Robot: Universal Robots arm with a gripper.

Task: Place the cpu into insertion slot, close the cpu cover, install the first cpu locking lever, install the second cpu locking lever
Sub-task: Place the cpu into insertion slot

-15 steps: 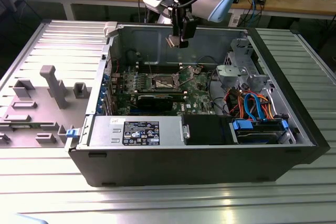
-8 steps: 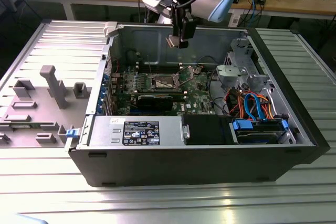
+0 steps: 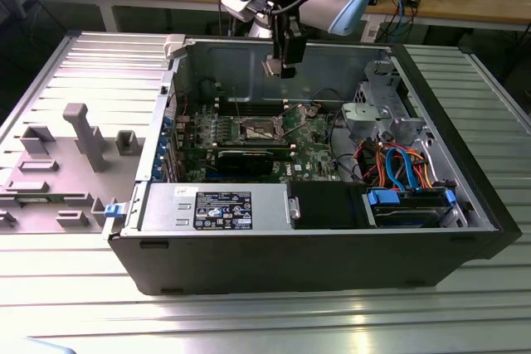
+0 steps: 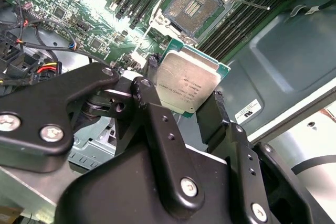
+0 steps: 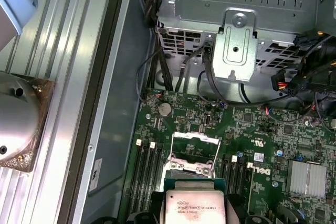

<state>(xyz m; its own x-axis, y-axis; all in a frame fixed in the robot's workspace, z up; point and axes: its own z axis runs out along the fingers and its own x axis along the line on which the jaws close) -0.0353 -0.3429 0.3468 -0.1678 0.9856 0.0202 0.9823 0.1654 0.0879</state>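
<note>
My gripper (image 3: 283, 67) hangs above the open computer case, shut on the cpu (image 3: 273, 65). In the second wrist view the black fingers (image 4: 151, 75) clamp the cpu (image 4: 187, 81) by two opposite edges, silvery top showing. The insertion slot (image 3: 256, 128) lies below on the green board, lower in the exterior view than the gripper, its dark centre uncovered. The second wrist view shows the insertion slot (image 4: 192, 4) (image 5: 189, 165) apart from the cpu (image 5: 195, 206). The cpu cover (image 5: 195, 139) stands tilted up at one edge of the slot, also seen as a raised cpu cover (image 3: 296, 112).
A black graphics card (image 3: 249, 157) lies beside the socket, with memory slots (image 4: 247, 17) on both sides. A power supply (image 3: 211, 209) sits at the front and a metal drive cage (image 3: 382, 113) with cables (image 3: 402, 163) at the exterior view's right. A grey fixture plate (image 3: 75, 147) lies outside the case.
</note>
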